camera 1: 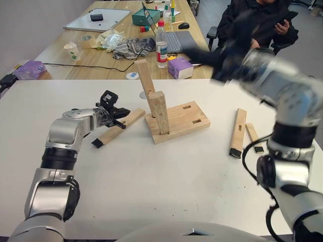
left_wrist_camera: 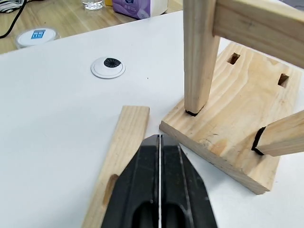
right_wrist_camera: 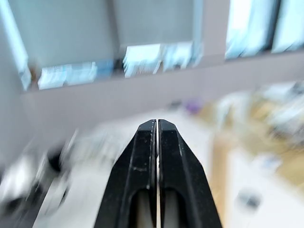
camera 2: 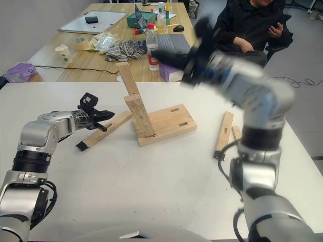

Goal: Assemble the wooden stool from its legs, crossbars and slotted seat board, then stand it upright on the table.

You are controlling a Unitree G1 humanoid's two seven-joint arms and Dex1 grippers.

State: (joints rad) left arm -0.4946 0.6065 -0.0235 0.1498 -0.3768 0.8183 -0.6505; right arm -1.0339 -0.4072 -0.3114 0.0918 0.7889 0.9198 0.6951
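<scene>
**While two legs stand in the seat board, both grippers are pressed together**

Left eye view: Where the seat board [camera 1: 184, 118] lies flat on the white table [camera 1: 151, 191], near the middle of the frame, two legs rise from its slots. The back leg [camera 1: 145, 76] leans toward the upper left, and the front leg [camera 1: 160, 112] stands almost straight. To the left of the board a loose leg [camera 1: 118, 129] lies flat on the table. The left gripper [camera 1: 117, 118] is at the upper end of this leg. At the right of the frame, well apart from the board, a longer piece [camera 1: 238, 132] and a shorter piece [camera 1: 252, 135] lie side by side.

Right eye view: it gives the same layout.

Left wrist view: the left gripper's fingers are pressed together and pinch nothing. Their tip is over the end of the loose leg, just beside a corner of the seat board. I cannot tell if they touch the wood. One leg sits with its dark foot in a slot. A round white cap [left_wrist_camera: 108, 67] is set in the table farther off.

Right wrist view: the right gripper [right_wrist_camera: 157, 122] has its two fingers pressed together with nothing between them. What is behind it is too blurred to tell.
</scene>
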